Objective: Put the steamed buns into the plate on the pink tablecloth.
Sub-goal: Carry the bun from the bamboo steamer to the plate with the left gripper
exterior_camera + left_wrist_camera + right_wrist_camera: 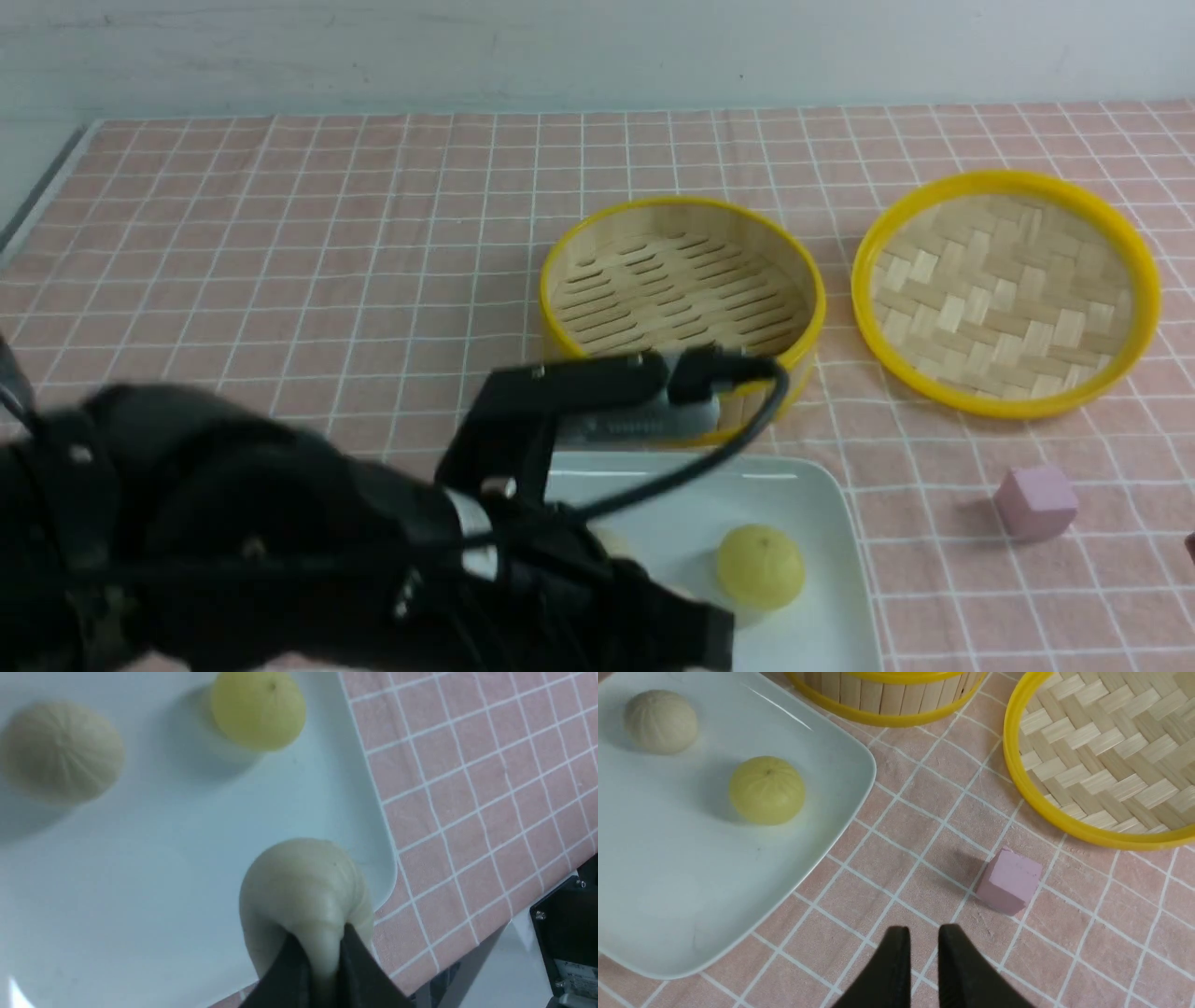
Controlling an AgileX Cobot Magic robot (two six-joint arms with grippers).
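**Left gripper pinches a bun over the plate's corner**

The left arm (280, 551) reaches in low from the left, hiding much of the plate (812, 523). Its wrist view shows the left gripper (322, 947) clamped on a beige bun (303, 891), its fingers squeezing the soft side. This bun is over one corner of the plate, lifted clear of the surface.

Two more buns lie on the plate, apart from each other: the other beige bun (661, 721) and, to its right, the yellow bun (761, 565).

Behind the plate the basket (681, 280) stands on the pink cloth (280, 261). To its right lies the lid (1008, 289), woven side up. A pink cube (1036, 502) sits in front of the lid, right of the plate.

The right gripper (920, 938) hangs over bare cloth near the cube, its jaws a little apart and holding nothing.
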